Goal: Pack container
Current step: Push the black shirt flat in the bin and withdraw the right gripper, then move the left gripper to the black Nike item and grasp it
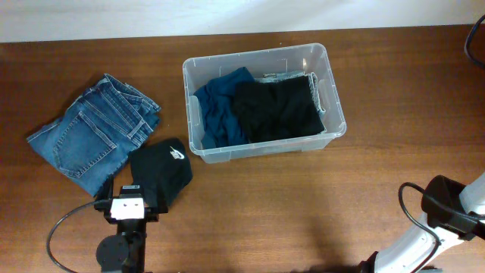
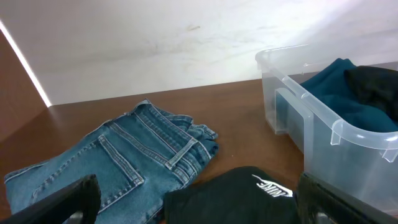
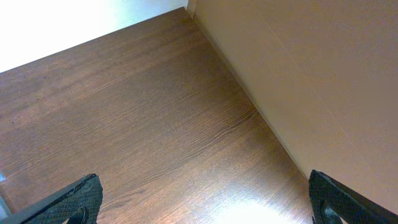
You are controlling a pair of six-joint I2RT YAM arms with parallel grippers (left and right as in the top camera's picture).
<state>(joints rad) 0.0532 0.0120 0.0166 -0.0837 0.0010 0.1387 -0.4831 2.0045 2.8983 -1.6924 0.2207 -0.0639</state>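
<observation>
The clear plastic container (image 1: 265,149) stands at the table's middle back, holding a teal garment (image 1: 221,102) and a black garment (image 1: 276,108). Folded blue jeans (image 1: 95,133) lie to its left. A black garment with a white logo (image 1: 161,171) lies in front of the jeans. My left gripper (image 2: 199,213) is open just in front of that black garment, low over the table, with its fingers (image 2: 68,202) spread wide on either side. The container's rim (image 2: 311,102) shows at the right of this view. My right gripper (image 3: 205,213) is open over bare table, holding nothing.
My right arm (image 1: 449,211) sits at the table's front right corner, near a pale wall (image 3: 311,81). A cable (image 1: 64,227) loops beside the left arm. Bare wood (image 1: 303,205) stretches in front of the container.
</observation>
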